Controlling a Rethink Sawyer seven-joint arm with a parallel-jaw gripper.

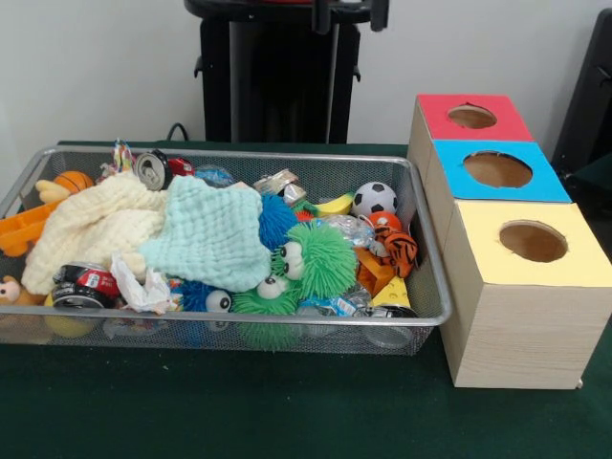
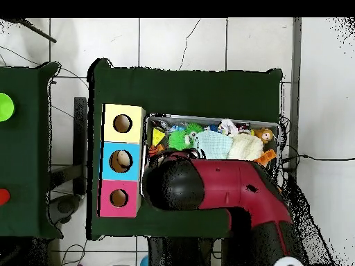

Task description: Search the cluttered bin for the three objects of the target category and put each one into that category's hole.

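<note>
progress: judged at the start, with no bottle seen outside the bin (image 1: pixel 239 320) and all three sorting moves apparently left to do
table (image 1: pixel 239 411): bare green cloth in front, nothing set down on it
near bottle (image 1: pixel 330 307): see-through, blue label, lying just behind the front rim, wedged under the green spiky ball (image 1: pixel 316 258)
yellow box (image 1: pixel 526 306): nearest of three, just right of the bin, hole on top dark and seemingly empty
cloths: mint cloth (image 1: pixel 210 234) over cream cloth (image 1: pixel 96 225), covering much of the bin's left half and likely hiding more
middle bottle (image 1: pixel 349 228): crinkled clear plastic beside the small football, partly buried; looks like a second target
blue box (image 1: pixel 497 172): behind the yellow one, touching it; contents of its hole not clear
far bottle (image 1: pixel 212 176): bluish clear shape against the back rim near a drink can (image 1: pixel 153 169); possibly the third target, too small to be sure
red box (image 1: pixel 473 115): farthest of the row; which hole takes bottles not shown
pedestal (image 1: pixel 277 86): black column behind the bin
gripper (image 1: pixel 349 11): only dark parts at the top edge of the front view, high above and well apart from every bottle; open or closed cannot be told
arm (image 2: pixel 229 187): in the overhead view, red and black bulk stretched across the bin's robot-side half, holding nothing visible
</note>
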